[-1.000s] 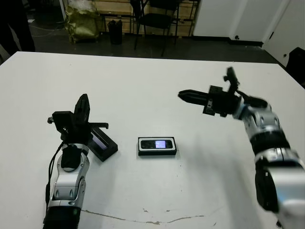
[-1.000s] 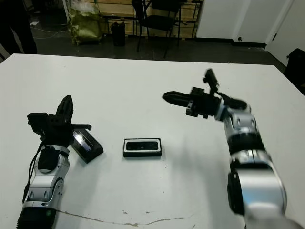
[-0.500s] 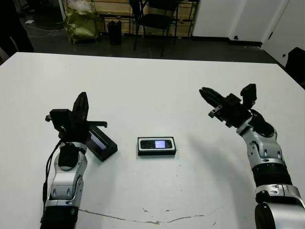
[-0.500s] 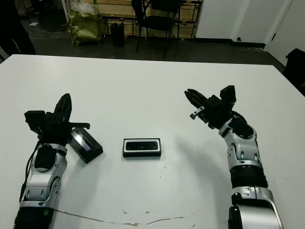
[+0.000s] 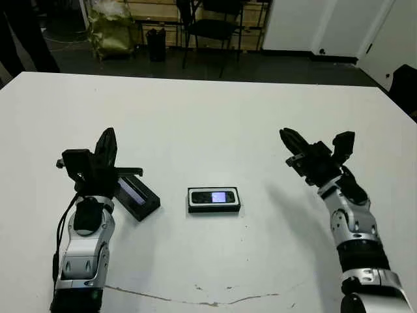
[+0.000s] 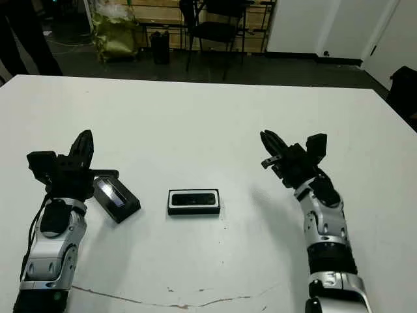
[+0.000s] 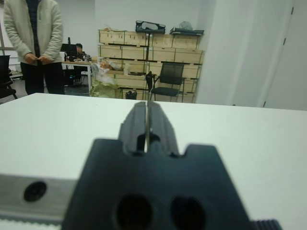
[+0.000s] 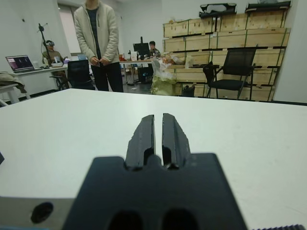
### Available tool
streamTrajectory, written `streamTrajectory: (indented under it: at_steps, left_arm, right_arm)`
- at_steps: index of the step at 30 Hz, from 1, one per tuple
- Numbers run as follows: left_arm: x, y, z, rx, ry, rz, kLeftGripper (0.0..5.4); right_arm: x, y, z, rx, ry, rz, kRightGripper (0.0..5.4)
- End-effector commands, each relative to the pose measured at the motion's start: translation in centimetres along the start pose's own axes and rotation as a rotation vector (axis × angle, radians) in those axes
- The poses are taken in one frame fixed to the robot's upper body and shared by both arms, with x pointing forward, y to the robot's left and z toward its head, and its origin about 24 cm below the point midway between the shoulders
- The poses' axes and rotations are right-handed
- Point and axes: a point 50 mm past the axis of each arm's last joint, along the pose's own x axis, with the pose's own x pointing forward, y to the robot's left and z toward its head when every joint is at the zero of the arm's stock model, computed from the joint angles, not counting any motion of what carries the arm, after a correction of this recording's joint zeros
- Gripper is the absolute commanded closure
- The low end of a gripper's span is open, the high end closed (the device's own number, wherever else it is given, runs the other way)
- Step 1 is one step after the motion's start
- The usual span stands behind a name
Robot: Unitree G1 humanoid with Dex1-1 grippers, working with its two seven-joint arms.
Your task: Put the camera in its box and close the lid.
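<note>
Slim black camera (image 5: 214, 197) lies flat in white-lined box (image 5: 214, 207); left of it, glossy-stripped lid (image 5: 135, 196); left gripper (image 7: 146, 116) and right gripper (image 8: 158, 130) closed, empty.

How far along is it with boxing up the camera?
The camera already lies in its box mid-table. Nothing is in hand: the left gripper and right gripper are both shut and empty. The lid lies beside the box and must go on.

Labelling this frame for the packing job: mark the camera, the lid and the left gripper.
camera (image 5: 214, 196): left eye view, on its small lit screen.
lid (image 5: 137, 195): left eye view, on the pale strip along its top.
left gripper (image 5: 106, 143): left eye view, at the tips of its two fingers.
</note>
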Motion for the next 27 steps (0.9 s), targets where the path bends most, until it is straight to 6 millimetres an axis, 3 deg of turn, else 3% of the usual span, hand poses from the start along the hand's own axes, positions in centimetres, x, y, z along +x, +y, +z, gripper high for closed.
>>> streamTrajectory:
  at_steps: [1,7,15,27]
  left_arm:
    - [-0.2,1.0,-0.6,0.029,0.014,-0.012,5.40]
    - [-0.2,2.9,-0.2,0.096,-0.024,-0.054,5.40]
    - [0.0,5.3,3.0,0.257,0.057,-0.111,5.40]
    - [0.0,8.1,7.2,0.392,0.373,-0.227,5.40]
  right_arm:
    - [-0.6,0.3,-0.9,0.050,0.032,-0.034,5.39]
    - [-0.9,0.8,-1.0,0.063,0.036,-0.066,5.39]
    - [-1.1,1.7,-1.1,0.032,-0.024,-0.167,5.39]
    - [-1.6,1.9,-1.8,0.042,-0.064,-0.272,5.39]
